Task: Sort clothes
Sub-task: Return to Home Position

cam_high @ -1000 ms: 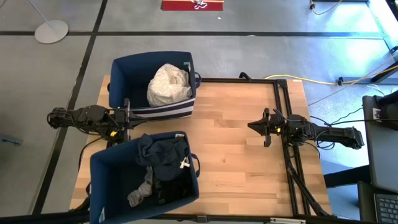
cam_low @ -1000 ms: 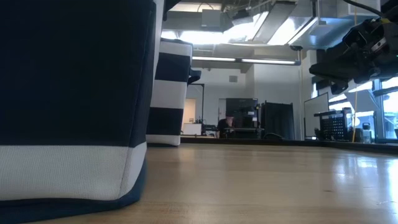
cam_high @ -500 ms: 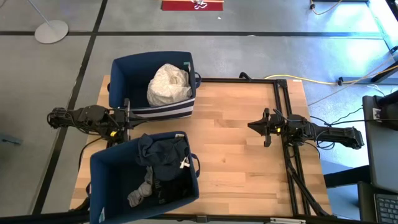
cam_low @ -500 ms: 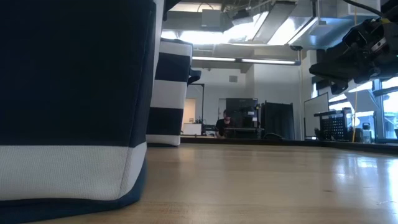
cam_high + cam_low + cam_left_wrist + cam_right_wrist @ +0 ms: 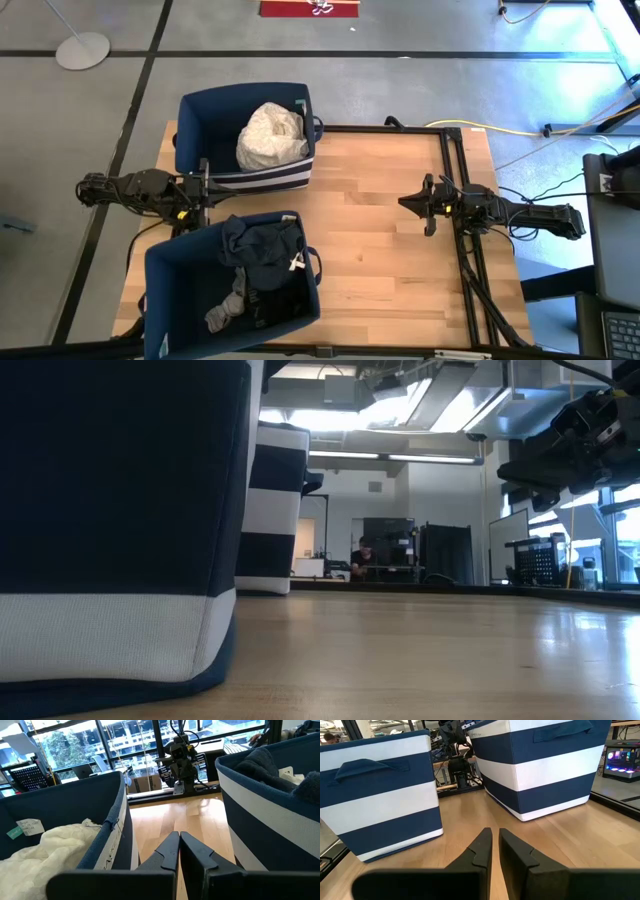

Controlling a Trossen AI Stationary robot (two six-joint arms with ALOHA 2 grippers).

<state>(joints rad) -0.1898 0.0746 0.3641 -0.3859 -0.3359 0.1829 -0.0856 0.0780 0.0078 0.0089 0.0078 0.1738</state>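
With the clothes (image 5: 270,135) binned, the left gripper (image 5: 179,834) sat between both bins (image 5: 195,120), the right gripper (image 5: 403,202) well apart rightward; each pressed together, empty.

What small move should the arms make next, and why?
Probably only settle both arms at rest. In the high view no garment lies on the wooden table. The white clothes sit in the upper navy bin, and the dark clothes and grey socks in the lower navy bin. The left gripper and right gripper are shut and hold nothing.
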